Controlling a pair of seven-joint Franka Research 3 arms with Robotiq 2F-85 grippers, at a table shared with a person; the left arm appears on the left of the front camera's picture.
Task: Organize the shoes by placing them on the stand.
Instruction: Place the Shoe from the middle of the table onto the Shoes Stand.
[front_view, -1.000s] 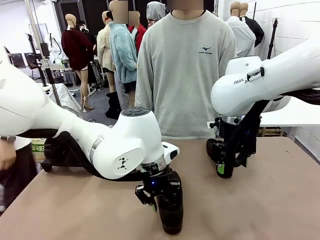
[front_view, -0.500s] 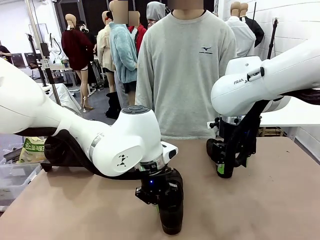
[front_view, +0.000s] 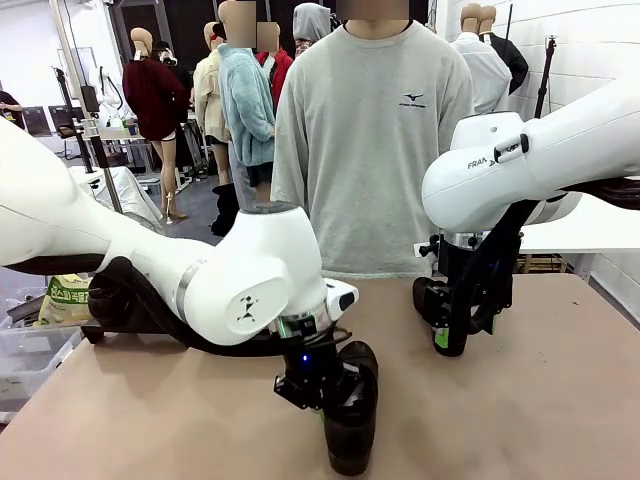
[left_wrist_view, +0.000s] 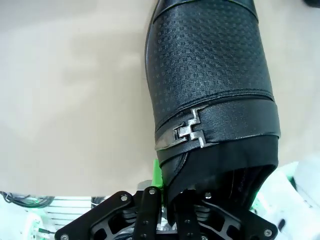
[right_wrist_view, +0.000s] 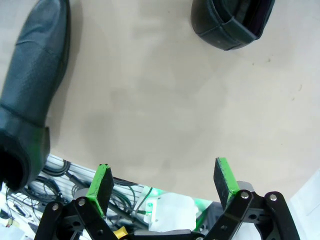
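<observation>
Between the left gripper's (left_wrist_view: 167, 200) closed fingers sits the collar edge of a black shoe (left_wrist_view: 210, 95) — the green pads pinch its rim at the heel opening, and the shoe stretches away from them over the tan table (left_wrist_view: 70, 90). Up close the left wrist view gives its look: embossed, grid-textured leather on the upper, a smooth strap with a small silver zigzag buckle, a dark lining inside. From the front the same shoe (front_view: 352, 420) is a plain glossy dark shape under the left gripper (front_view: 320, 395), low near the table's near edge. Across the table the right gripper (right_wrist_view: 165, 185) hangs with its fingers spread wide, holding nothing; beyond its fingers lie a second shoe (right_wrist_view: 32, 85) at one side and a third shoe's opening (right_wrist_view: 232, 22) well apart at the far edge.
</observation>
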